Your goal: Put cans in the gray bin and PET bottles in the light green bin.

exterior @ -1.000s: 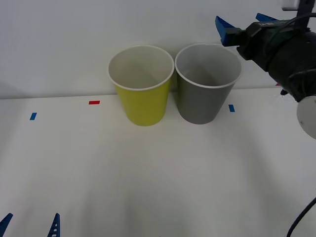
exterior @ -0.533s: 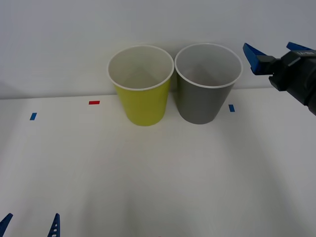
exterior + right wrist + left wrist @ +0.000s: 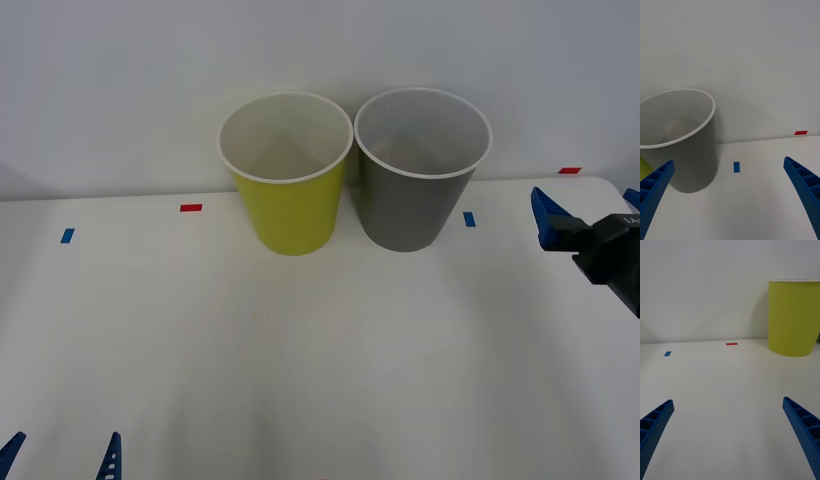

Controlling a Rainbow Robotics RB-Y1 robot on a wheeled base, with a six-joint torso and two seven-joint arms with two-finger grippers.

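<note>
The light green bin (image 3: 288,205) and the gray bin (image 3: 408,205) stand side by side at the back of the white table (image 3: 320,340), both upright with pale insides. My right gripper (image 3: 585,208) hovers open to the right of the gray bin, well above its rim height, nothing between its fingers. From the right wrist, the gray bin (image 3: 696,161) stands ahead and to one side of the open right gripper (image 3: 730,202). My left gripper (image 3: 60,462) rests open at the table's near left corner, facing the light green bin (image 3: 793,318) across bare table; left gripper (image 3: 730,438). Cans and PET bottles are out of view.
Small tape marks lie on the table: blue (image 3: 67,236) and red (image 3: 191,208) at the left, blue (image 3: 469,218) and red (image 3: 569,170) at the right. A white wall rises right behind the bins. The table's middle and front are bare.
My right gripper has dropped down and to the right, still open. The left gripper and both bins have not moved.
</note>
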